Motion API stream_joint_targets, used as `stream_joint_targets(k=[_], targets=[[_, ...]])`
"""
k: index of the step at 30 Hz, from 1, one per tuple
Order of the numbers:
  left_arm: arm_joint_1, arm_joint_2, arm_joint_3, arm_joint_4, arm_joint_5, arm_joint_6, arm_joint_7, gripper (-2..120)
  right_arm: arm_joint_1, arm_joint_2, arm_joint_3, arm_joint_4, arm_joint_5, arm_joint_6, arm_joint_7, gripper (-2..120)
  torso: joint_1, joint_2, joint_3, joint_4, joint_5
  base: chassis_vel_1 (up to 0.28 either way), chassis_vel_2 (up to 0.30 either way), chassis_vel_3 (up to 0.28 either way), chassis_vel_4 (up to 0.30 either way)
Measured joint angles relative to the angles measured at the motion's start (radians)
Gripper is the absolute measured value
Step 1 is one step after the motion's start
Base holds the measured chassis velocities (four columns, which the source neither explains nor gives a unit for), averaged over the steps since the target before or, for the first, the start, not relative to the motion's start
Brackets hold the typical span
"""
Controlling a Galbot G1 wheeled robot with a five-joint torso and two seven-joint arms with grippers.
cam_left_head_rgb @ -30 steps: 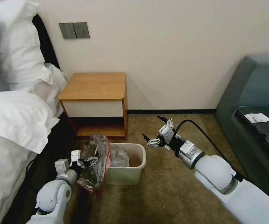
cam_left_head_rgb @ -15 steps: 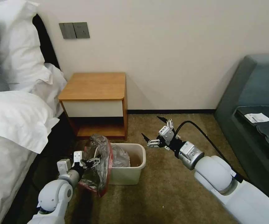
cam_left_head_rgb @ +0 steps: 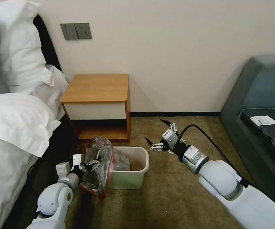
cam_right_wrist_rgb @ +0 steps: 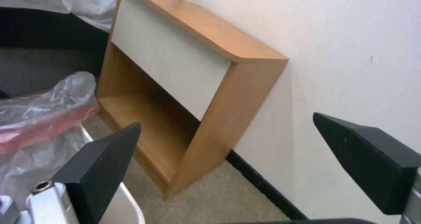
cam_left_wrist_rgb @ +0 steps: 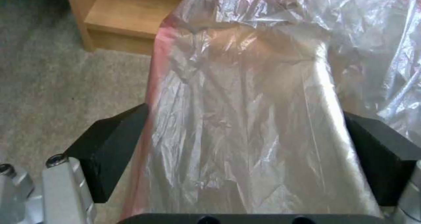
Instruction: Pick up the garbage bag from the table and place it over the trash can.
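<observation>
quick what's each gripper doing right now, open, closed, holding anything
Left gripper: open, its fingers wide apart with the garbage bag draped between them, beside the trash can.
Right gripper: open and empty, near the table.

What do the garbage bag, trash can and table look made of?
Garbage bag: thin translucent plastic film, glossy and crinkled, with a pink-red edge. Trash can: likely moulded plastic, smooth cream-white with a rolled rim. Table: wood or wood-look laminate, orange-brown with matte grain; white drawer front.
</observation>
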Motion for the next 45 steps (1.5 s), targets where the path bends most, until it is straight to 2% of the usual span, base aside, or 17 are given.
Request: stream_joint_targets(k=[3,7,13,17,19,29,34,35,36,37,38,45], targets=[[-0.005,0.000,0.010,0.005,0.000,0.000,0.000,94,-0.004,0.000,0.002,0.000,-0.003,0.003,0.000,100,0.000,0.000,0.000,0.0000,-0.0002,0.000,0.000,0.000,0.000],[-0.012,0.001,0.027,0.013,-0.001,0.000,0.002,85,-0.007,0.001,0.003,0.001,-0.005,0.006,-0.001,100,0.000,0.000,0.000,-0.0001,-0.0001,0.000,0.000,0.000,0.000],[-0.013,0.001,0.042,0.021,0.000,0.001,0.010,66,-0.008,0.000,0.003,0.009,-0.009,0.008,-0.004,100,0.000,0.000,0.000,-0.0002,-0.0001,0.000,0.000,0.000,0.000],[-0.011,0.004,0.043,0.025,0.003,0.002,0.017,59,-0.007,0.001,0.003,0.010,-0.010,0.009,-0.006,100,0.000,0.000,0.000,-0.0003,-0.0001,0.000,0.000,0.000,0.000],[-0.005,0.008,0.048,0.025,0.009,0.005,0.031,51,-0.006,0.002,0.002,0.011,-0.011,0.010,-0.008,100,0.000,0.000,0.000,-0.0003,0.0000,0.000,0.000,0.000,0.000],[0.014,0.009,0.079,0.024,0.023,0.007,0.057,27,-0.006,0.004,0.001,0.019,-0.012,0.013,-0.011,100,0.000,0.000,0.000,-0.0002,0.0003,0.000,0.000,0.000,0.000],[0.021,0.005,0.093,0.024,0.035,0.006,0.058,8,-0.015,0.002,0.007,0.028,-0.012,0.016,-0.011,100,0.000,0.000,0.000,-0.0001,0.0000,0.000,0.000,0.000,0.000],[0.025,0.004,0.097,0.024,0.045,0.007,0.054,4,-0.016,0.002,0.008,0.030,-0.012,0.017,-0.011,100,0.000,0.000,0.000,-0.0014,-0.0007,0.000,0.000,0.000,0.000],[0.029,0.003,0.098,0.024,0.044,0.007,0.057,3,-0.017,0.000,0.008,0.029,-0.013,0.017,-0.011,100,0.000,0.000,0.001,0.0004,-0.0015,0.000,0.000,0.000,0.000],[0.029,0.003,0.098,0.024,0.044,0.007,0.057,3,-0.017,0.000,0.008,0.029,-0.013,0.017,-0.011,100,0.000,0.000,0.001,0.0004,-0.0015,0.000,0.000,0.000,0.000],[0.029,0.003,0.098,0.024,0.046,0.007,0.057,2,-0.016,0.000,0.008,0.030,-0.013,0.019,-0.011,100,0.000,0.000,0.000,-0.0007,-0.0013,0.000,0.000,0.000,0.000],[0.033,0.004,0.093,0.024,0.047,0.007,0.056,1,-0.009,0.003,0.004,0.026,-0.012,0.019,-0.010,100,0.000,0.000,0.000,-0.0003,-0.0012,0.000,0.000,0.000,0.000]])
